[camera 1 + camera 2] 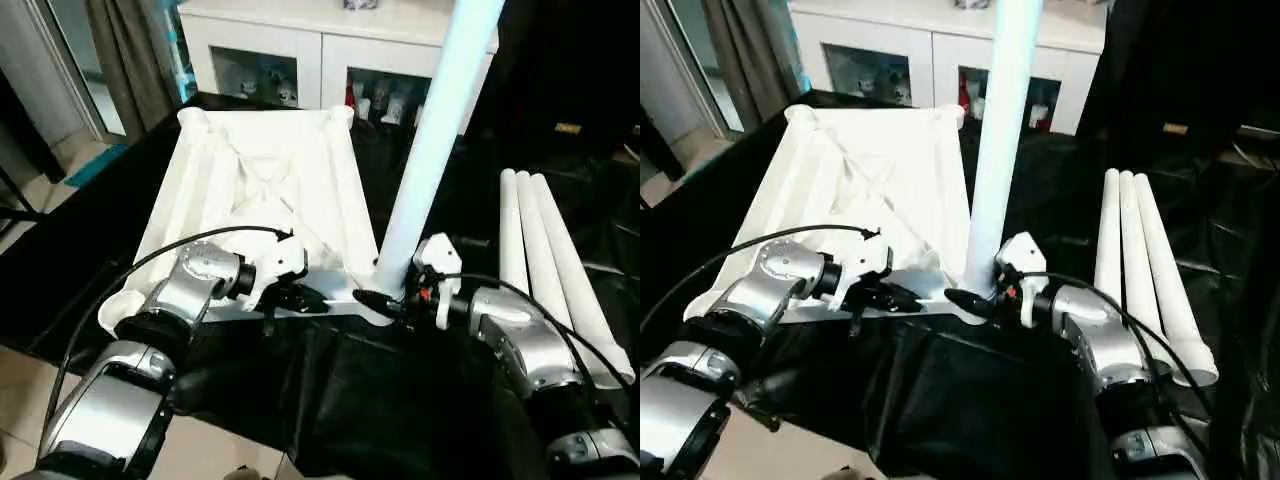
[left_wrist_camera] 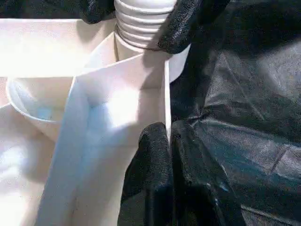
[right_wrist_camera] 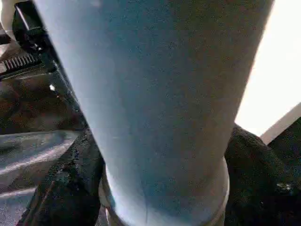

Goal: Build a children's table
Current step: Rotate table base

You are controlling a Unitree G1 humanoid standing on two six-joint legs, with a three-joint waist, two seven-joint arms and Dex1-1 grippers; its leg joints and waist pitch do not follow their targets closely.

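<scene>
One leg (image 1: pixel 437 120) stands in its socket, right gripper (image 1: pixel 392 301) spread around its base; left gripper (image 1: pixel 290 297) pinches the top's (image 1: pixel 250 180) rim. Cross-threading could tilt it.

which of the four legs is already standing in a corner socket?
The leg between the grippers, upright in the tabletop's near corner. The three other legs lie side by side on the black cover.

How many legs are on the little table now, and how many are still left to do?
One leg stands in a corner socket of the upside-down tabletop. The right pincer sits around its base, and the left pincer is shut on the tabletop's near rim. Three more legs lie beside it, waiting.
</scene>
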